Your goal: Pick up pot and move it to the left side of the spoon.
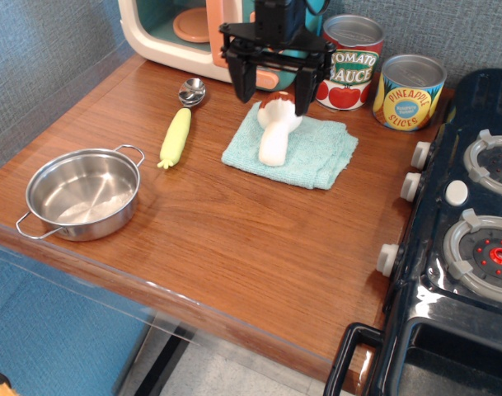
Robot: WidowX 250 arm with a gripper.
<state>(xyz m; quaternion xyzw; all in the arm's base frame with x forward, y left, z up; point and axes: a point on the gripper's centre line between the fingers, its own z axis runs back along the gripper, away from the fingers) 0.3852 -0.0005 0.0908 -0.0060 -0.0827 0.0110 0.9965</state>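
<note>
Even, bright light with soft shadows. Broad glare streaks the counter [234, 223] near its front and left edges; the pot [83, 194] gleams. Focus is sharp throughout, with no motion blur.

single view | high front, angled down | mid-range | wooden table [234, 223] to back wall

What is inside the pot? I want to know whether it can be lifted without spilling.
The pot looks empty: its shiny steel bottom shows only reflections, no food or liquid. Its near inner wall is hidden by the rim, so nothing can be said of that strip.
</note>
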